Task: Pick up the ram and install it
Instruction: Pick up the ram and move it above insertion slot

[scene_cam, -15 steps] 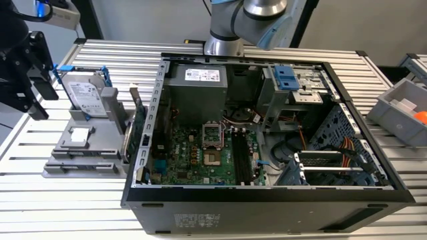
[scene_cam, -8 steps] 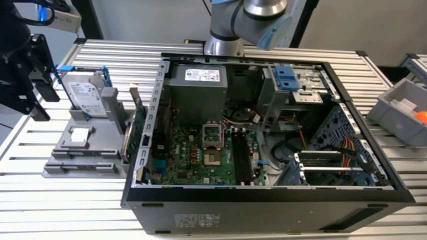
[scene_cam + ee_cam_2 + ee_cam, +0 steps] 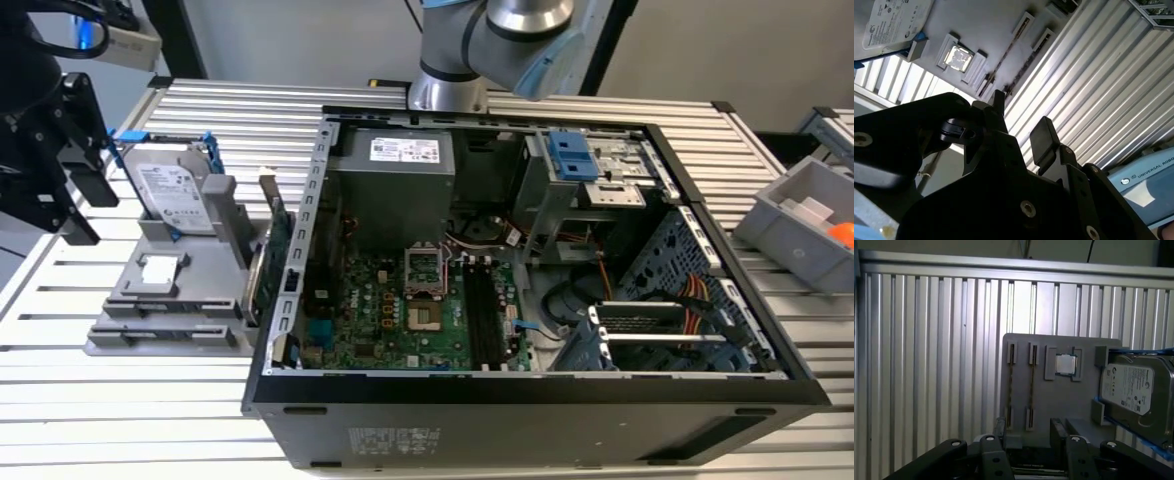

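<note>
Hovering gripper (image 3: pixel 1028 436): black fingers (image 3: pixel 1056 432) spread apart and empty in the first wrist view, poised above the grey holder and touching nothing
Ram (image 3: pixel 1031 390): thin dark stick standing on edge in a slot of the holder, roughly in line with the gap between the fingers, not yet picked up
Second stick (image 3: pixel 1010 390): same shape, standing parallel just beside the ram
Processor chip (image 3: pixel 1065 364): square and silver, seated in the holder between the sticks and the drive
Grey holder (image 3: pixel 160 320): flat fixture on the ribbed table (image 3: pixel 134 420), at the left of the exterior view, just beside the case
Hard drive (image 3: pixel 174 195): silver in a blue frame, propped upright on the holder, upper left of the exterior view
Computer case (image 3: pixel 534 385): black and open, centre of the exterior view, green motherboard (image 3: pixel 387 310) showing inside
Arm (image 3: pixel 494 40): grey joint at the upper middle of the exterior view, behind the case
</note>
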Motion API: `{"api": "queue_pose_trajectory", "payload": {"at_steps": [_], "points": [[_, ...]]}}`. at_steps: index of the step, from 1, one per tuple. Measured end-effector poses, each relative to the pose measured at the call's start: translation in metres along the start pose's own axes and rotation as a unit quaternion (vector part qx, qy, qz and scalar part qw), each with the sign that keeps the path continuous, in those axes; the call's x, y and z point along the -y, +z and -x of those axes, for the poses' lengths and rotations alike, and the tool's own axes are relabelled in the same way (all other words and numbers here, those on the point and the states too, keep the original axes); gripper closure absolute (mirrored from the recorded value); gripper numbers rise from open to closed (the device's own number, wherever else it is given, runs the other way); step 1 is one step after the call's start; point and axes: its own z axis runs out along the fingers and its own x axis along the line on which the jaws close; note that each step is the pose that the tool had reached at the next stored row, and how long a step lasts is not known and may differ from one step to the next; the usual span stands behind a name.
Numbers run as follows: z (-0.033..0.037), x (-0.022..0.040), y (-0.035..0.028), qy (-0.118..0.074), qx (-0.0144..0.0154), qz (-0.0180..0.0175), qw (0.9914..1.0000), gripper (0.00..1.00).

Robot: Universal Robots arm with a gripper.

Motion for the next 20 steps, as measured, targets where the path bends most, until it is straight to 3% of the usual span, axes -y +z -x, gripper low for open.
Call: {"api": "queue_pose_trajectory", "payload": {"at_steps": [20], "points": [[-0.0005, -0.0007, 0.0169, 0.0, -0.0001, 0.0001, 1.0, 0.0]]}}
